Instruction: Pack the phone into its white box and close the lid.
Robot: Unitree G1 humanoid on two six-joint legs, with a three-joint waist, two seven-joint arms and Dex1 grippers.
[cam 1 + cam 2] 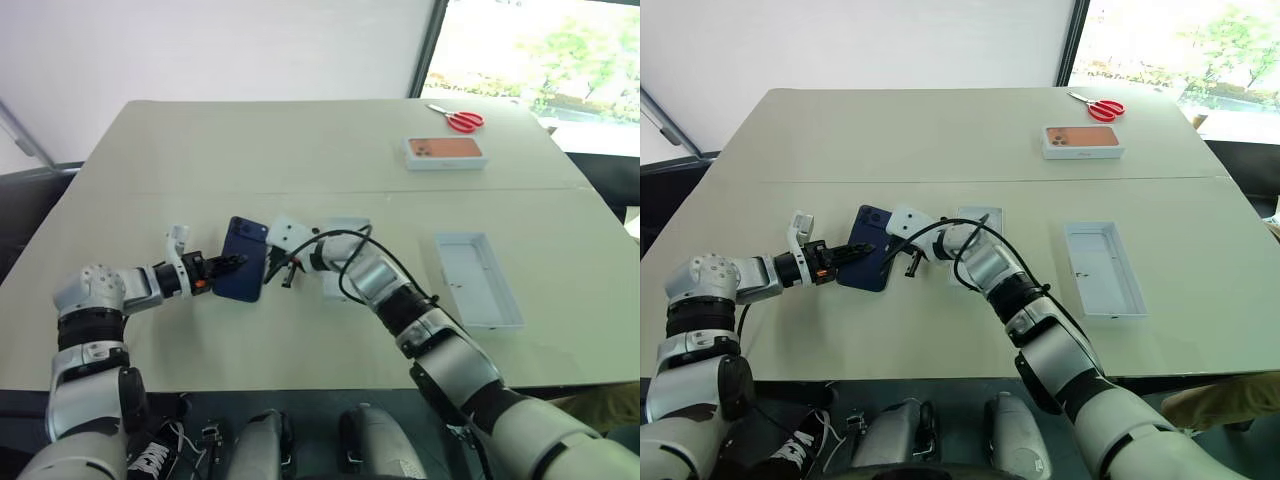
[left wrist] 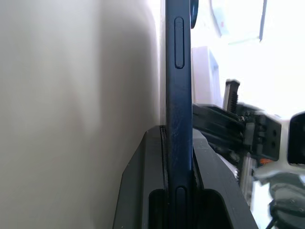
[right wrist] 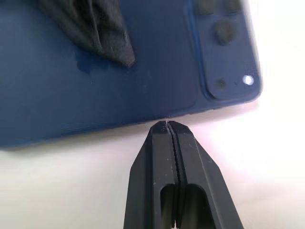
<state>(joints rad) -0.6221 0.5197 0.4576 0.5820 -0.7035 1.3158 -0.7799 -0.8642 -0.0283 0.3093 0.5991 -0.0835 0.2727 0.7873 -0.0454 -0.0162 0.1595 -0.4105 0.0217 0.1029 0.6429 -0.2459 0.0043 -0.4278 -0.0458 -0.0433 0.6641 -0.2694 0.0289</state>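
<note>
My left gripper [image 1: 228, 265] is clamped on the phone [image 1: 243, 260], held on edge above the worktop [image 1: 250, 160]. Right gripper [image 1: 288, 272] is pinched empty, tips at the phone's edge. White box [image 1: 478, 279] lies well to my right, long axis running away from me; right arm is nearer.

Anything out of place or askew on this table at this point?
Nothing damaged or spilled. The phone is off the table, pinched on edge in the left end effector; the shut right end effector touches its rim. The lid lies hollow side up. Red scissors and an orange-picture box sit unrelated at the far side.
</note>
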